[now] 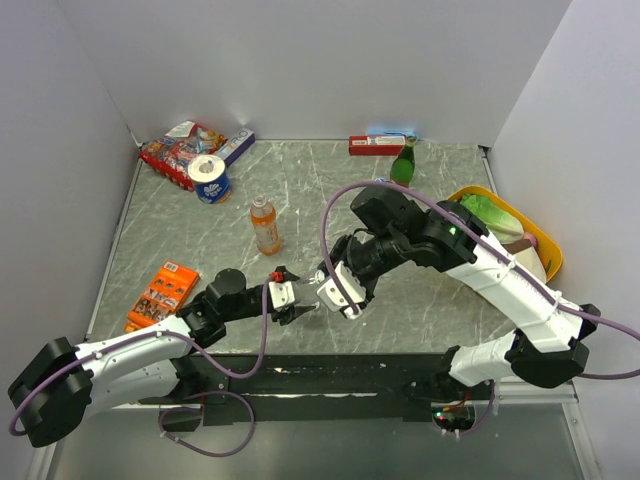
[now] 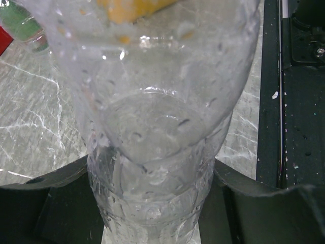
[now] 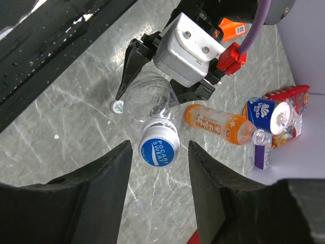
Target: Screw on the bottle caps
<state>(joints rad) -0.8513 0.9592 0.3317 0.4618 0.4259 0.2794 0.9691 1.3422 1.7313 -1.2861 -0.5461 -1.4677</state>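
Note:
My left gripper is shut on the body of a clear empty bottle, holding it low over the near table. That bottle wears a blue and white cap. My right gripper faces the cap end-on, its jaws standing open on either side with a gap at each. In the top view the two grippers meet, left gripper and right gripper. The orange drink bottle stands alone further back, its neck bare. A small white cap lies on the table below the clear bottle.
A blue-and-white tissue roll and a red snack packet sit at the back left. A green bottle and red box stand at the back. A yellow basin is at right, an orange pack at left.

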